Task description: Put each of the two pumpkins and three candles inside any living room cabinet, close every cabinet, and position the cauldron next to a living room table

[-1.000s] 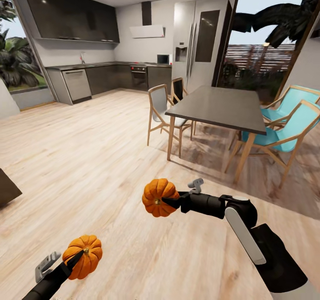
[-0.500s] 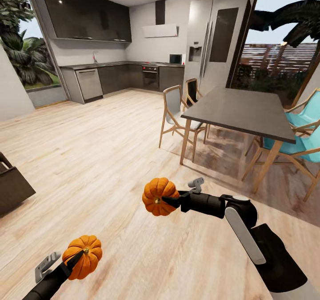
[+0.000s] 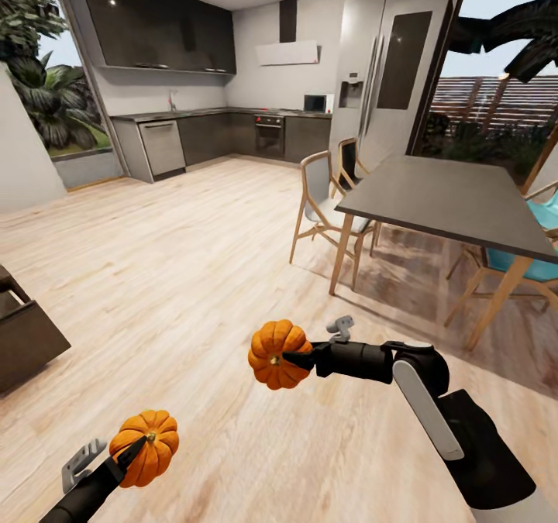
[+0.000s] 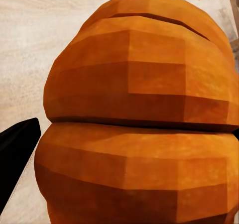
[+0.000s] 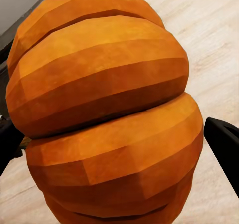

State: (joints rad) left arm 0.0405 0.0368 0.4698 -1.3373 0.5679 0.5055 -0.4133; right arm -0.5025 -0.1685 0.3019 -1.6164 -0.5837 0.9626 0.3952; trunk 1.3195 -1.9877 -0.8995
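Room: an open kitchen stood at twelve o'clock across the wood floor (image 3: 194, 259), with a dining table (image 3: 457, 197) and chairs at two o'clock.
Cabinet: a dark-brown unit (image 3: 23, 329) with a pale interior edge showed at nine o'clock, near the picture's left border; it looked like the cabinet, though too little showed to be sure.
Right gripper (image 3: 288, 359): clenched on a pumpkin (image 3: 273, 354), held out ahead at mid-height.
Left gripper (image 3: 128, 455): clenched on the other pumpkin (image 3: 147, 445), low at seven o'clock.
Wrist views: each showed orange ribs (image 4: 139, 114) (image 5: 104, 109) between dark fingers.
Deciding relation: the unit lay left of both hands, so the left arm was the nearer; by my reckoning the base needed to turn toward nine o'clock first.
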